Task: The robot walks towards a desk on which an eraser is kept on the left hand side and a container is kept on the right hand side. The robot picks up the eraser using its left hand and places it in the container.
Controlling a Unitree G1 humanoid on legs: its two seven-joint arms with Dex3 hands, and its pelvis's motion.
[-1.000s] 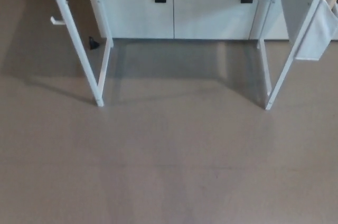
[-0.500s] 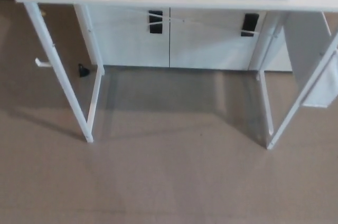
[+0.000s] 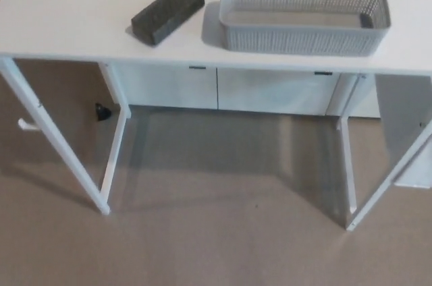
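Neither of my hands shows in my head view, so I cannot tell how far my fingers are spread or whether they hold anything, and I cannot place anything against them. I can only say where things sit in my sight.

The eraser [image 3: 168, 12], a dark grey block, lies flat on the white desk [image 3: 67, 23], towards my left. It is turned at an angle, one end nearer me and to the left, the other farther off and to the right. Just beside its far end, with a narrow strip of bare desk between them, stands the container [image 3: 304, 17], a pale grey basket with slotted walls, on my right. I can see nothing inside it. Nothing lies on top of the eraser.

Below the desk edge, white legs [image 3: 57, 141] slant down to a beige carpet [image 3: 223, 232]. Behind them stands a white cabinet [image 3: 216, 89], its upper part hidden by the desk top. A small dark object [image 3: 102, 112] sits on the floor near the cabinet's left corner; I cannot make out what it is. The desk's far edge and right end are cut off.
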